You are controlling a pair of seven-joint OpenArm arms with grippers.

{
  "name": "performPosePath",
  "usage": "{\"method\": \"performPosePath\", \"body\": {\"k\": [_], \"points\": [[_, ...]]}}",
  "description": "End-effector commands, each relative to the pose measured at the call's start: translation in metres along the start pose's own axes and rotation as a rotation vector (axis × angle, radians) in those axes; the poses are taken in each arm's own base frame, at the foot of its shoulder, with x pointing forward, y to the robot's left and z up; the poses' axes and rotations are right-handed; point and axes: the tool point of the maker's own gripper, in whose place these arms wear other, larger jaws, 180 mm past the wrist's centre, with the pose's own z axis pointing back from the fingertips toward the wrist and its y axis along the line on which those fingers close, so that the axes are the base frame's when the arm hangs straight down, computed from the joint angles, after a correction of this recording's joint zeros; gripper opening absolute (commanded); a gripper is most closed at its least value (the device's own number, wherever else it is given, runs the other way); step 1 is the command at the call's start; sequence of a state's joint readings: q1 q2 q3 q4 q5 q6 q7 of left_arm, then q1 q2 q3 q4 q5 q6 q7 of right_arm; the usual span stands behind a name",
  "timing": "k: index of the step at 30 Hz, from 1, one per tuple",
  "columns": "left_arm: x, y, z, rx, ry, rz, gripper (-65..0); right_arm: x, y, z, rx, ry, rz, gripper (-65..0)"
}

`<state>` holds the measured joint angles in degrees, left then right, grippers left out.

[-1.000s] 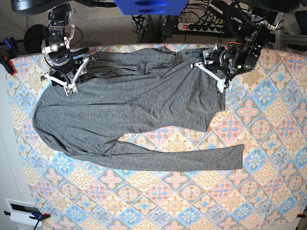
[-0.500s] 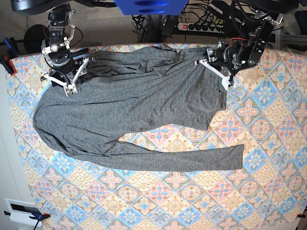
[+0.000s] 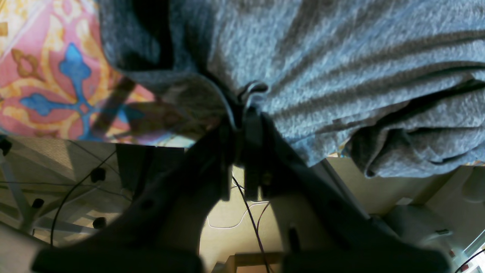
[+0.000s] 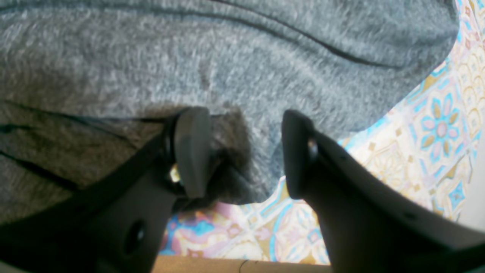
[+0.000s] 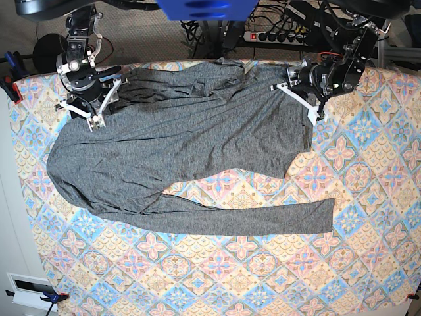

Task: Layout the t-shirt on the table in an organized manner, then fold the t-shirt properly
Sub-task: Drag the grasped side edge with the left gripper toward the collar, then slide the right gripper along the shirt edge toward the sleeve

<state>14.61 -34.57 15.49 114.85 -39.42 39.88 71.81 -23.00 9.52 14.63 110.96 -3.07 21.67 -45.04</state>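
on the tile-patterned table (image 5: 368,197), my left gripper (image 3: 242,108) pinches the dark heather-grey knit t-shirt (image 5: 184,145) while my right gripper (image 4: 244,151) sits spread apart.

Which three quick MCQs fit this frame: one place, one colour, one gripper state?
1. Where does the long sleeve of the dark heather-grey knit t-shirt lie in the base view?
A. toward the near edge
B. off the far edge
C. bunched under the right gripper
2. Which colours pattern the tile-print cloth on the table?
A. green, black
B. blue, pink, cream
C. plain white
3. How is the left gripper?
A. wide open
B. shut on fabric
C. out of view

1 A: sleeve stretches across below the body.
2 B: medallions show these.
3 B: fabric is pinched in its closed tips.
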Motion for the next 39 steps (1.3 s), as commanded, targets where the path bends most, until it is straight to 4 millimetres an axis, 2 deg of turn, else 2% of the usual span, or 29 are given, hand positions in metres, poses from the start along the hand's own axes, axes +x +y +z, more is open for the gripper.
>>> {"method": "performPosePath", "body": {"k": [1, 3, 7, 10, 16, 19, 25, 32, 39], "points": [[0.005, 0.0, 0.005, -0.003, -0.017, -0.006, -59.4, 0.008, -0.006, 0.003, -0.018, -0.032, 0.006, -36.1], [0.005, 0.0, 0.005, -0.002, -0.016, -0.007, -59.3, 0.009, -0.006, 0.002, -0.018, -0.033, 0.006, -36.1], [0.004, 0.0, 0.005, -0.002, -0.011, -0.009, -59.3, 0.026, -0.012, 0.0, -0.031, -0.072, 0.006, -36.1], [-0.001, 0.002, 0.003, 0.002, 0.0, -0.006, -58.8, 0.027, -0.012, 0.0, -0.03, -0.074, 0.007, -36.1], [-0.008, 0.005, 0.001, 0.008, 0.015, -0.003, -51.1, 0.027, -0.012, 0.0, -0.03, -0.074, 0.007, -36.1], [-0.009, 0.003, 0.002, 0.003, 0.014, -0.006, -52.2, 0.027, -0.012, 0.0, -0.03, -0.074, 0.007, -36.1], [-0.017, 0.005, 0.002, 0.005, 0.031, -0.005, -59.5, 0.028, -0.012, 0.0, -0.031, -0.075, 0.007, -36.1], [-0.041, 0.014, -0.002, 0.026, 0.084, 0.003, -59.4, 0.027, -0.012, -0.001, -0.03, -0.074, 0.007, -36.1], [-0.042, 0.014, -0.003, 0.027, 0.086, 0.003, -59.2, 0.012, -0.009, -0.009, -0.016, -0.03, -0.006, -36.1]]}}
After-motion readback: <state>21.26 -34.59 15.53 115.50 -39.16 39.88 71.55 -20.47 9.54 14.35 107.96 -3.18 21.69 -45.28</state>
